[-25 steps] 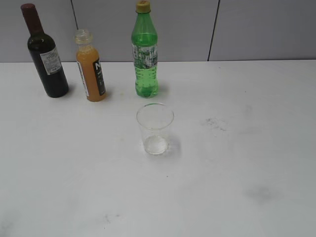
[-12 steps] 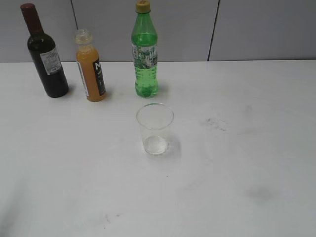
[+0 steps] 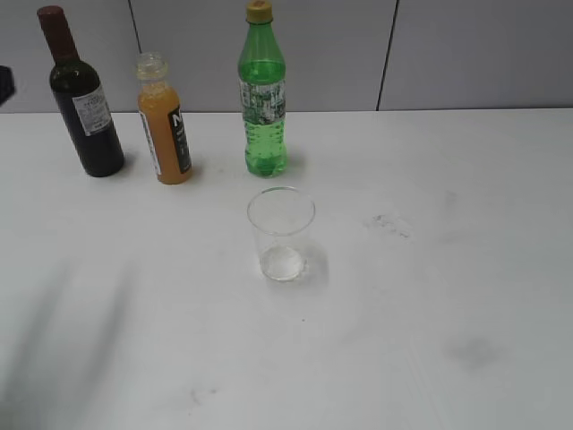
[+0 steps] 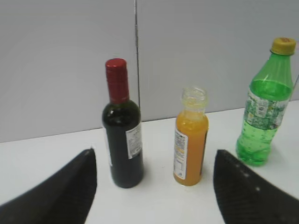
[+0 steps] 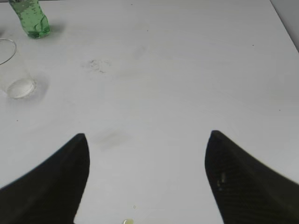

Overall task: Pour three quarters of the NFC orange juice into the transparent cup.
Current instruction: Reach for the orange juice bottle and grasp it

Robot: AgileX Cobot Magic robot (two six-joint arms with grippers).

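Observation:
The NFC orange juice [image 3: 165,125] is a small uncapped bottle at the back left, between the other two bottles; it also shows in the left wrist view [image 4: 190,140]. The transparent cup [image 3: 281,233] stands empty at mid-table and shows at the left edge of the right wrist view [image 5: 13,70]. My left gripper [image 4: 154,168] is open and empty, level with the table, facing the bottles from a distance. In the exterior view only a dark bit of it [image 3: 4,85] shows at the left edge. My right gripper [image 5: 147,140] is open and empty over bare table.
A dark wine bottle with a red cap [image 3: 82,103] stands left of the juice. A green bottle with a yellow cap [image 3: 263,94] stands right of it, behind the cup. A grey panelled wall [image 3: 448,54] backs the white table [image 3: 430,269], which has smudges.
A dark part of the left arm has come into the exterior view at the left edge, and shadows have spread over the lower left of the table. Bottles and cup have not moved.

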